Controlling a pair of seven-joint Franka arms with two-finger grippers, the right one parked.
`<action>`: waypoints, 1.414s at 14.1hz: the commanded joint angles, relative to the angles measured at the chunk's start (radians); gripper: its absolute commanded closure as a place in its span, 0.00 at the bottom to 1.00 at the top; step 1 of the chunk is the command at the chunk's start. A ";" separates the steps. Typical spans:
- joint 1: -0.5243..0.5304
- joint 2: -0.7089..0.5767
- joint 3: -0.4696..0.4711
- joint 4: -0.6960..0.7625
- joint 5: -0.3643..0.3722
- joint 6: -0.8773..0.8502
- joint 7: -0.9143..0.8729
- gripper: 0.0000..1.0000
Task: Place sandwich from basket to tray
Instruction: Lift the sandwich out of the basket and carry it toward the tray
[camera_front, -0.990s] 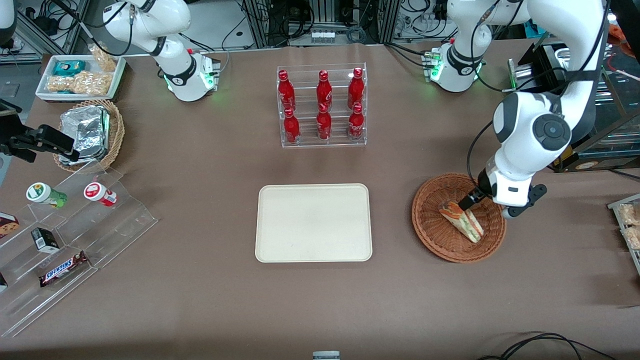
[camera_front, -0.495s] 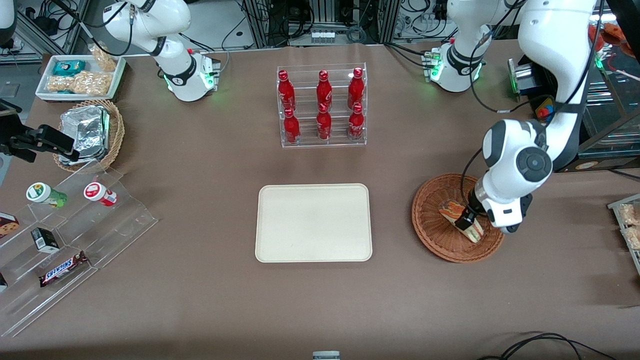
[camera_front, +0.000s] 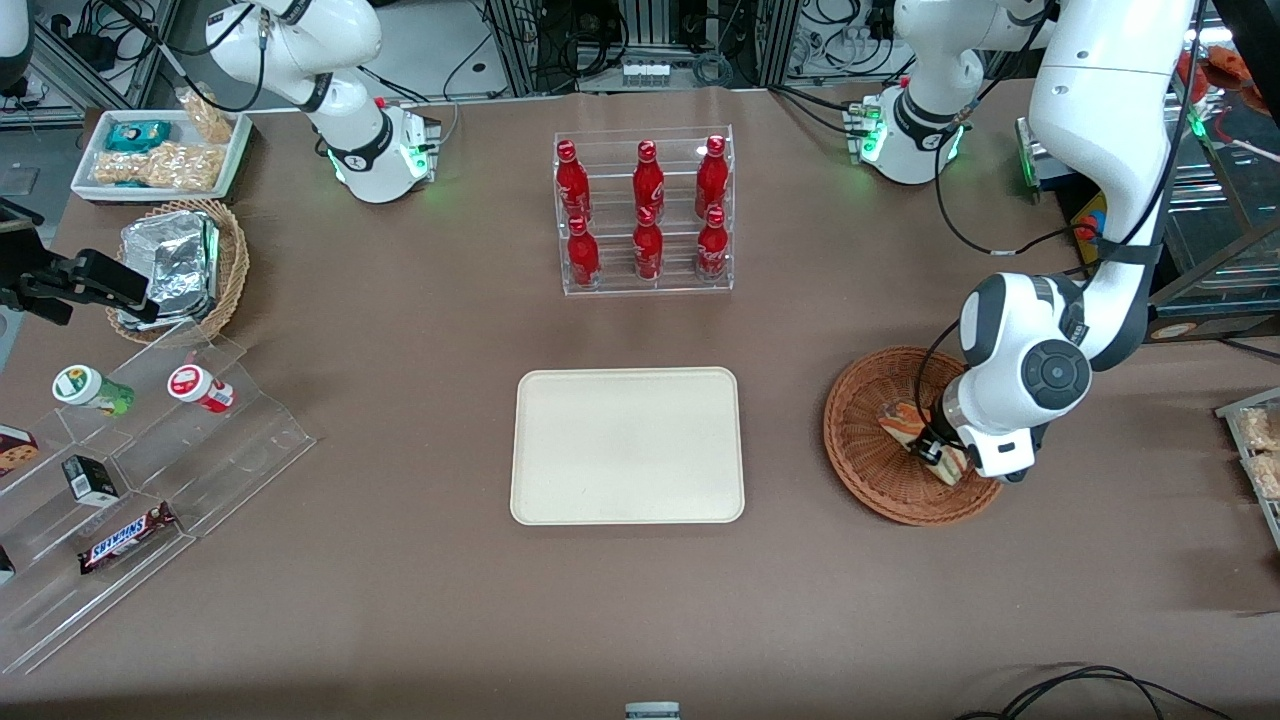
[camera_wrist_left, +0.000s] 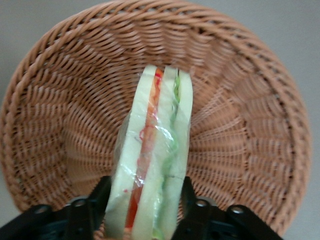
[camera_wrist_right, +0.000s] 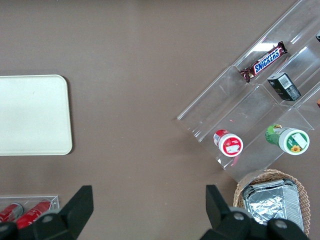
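The basket (camera_front: 880, 445) sat on the brown worktop (camera_front: 400, 600) toward the working arm's end, and the sandwich (camera_wrist_left: 152, 165) lay inside it, standing on edge with its orange-red and green layers showing through the clear wrap. The tool (camera_wrist_left: 145, 212) was down in the basket with one finger against each bread face of the sandwich, closed on it; the sandwich rested on the wicker floor.

The tray (camera_front: 627, 445) lay flat near the middle of the worktop, well apart from the basket, with nothing on it. Farther from the front camera than the tray stood a clear rack (camera_front: 645, 212) holding six red bottles in two rows. Toward the parked arm's end, a tan wicker basket (camera_front: 225, 265) held foil packs, a white tray (camera_front: 160, 150) held snack bags, and a stepped clear stand (camera_front: 150, 480) carried small tubs, boxes and a chocolate bar.
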 joint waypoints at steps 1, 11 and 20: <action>-0.001 -0.019 0.002 0.100 0.017 -0.152 -0.021 0.89; -0.102 0.053 -0.108 0.373 0.005 -0.400 0.203 0.85; -0.355 0.258 -0.169 0.617 0.082 -0.263 0.365 0.85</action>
